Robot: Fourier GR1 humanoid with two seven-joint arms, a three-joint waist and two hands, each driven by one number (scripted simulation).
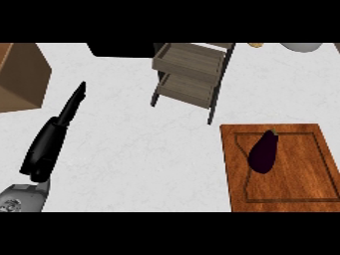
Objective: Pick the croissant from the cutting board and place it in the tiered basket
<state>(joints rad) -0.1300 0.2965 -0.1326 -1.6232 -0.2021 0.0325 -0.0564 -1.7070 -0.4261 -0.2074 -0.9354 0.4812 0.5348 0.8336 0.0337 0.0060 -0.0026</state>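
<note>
I see my left hand point(51, 139) low on the left, fingers straight, pointing up over the white counter point(128, 144). The tiered basket point(191, 74) stands at top centre, well apart from it. A dark purple eggplant point(263, 152) lies on the cutting board point(305, 184) at lower right. A wooden box point(10, 79) sits top left.

Light was even and bright over the white marbled counter point(143, 144); the grey wooden tiered basket point(187, 68) showed its lower shelf slightly dimmer; the brown wooden cutting board point(290, 189) looked evenly lit.
</note>
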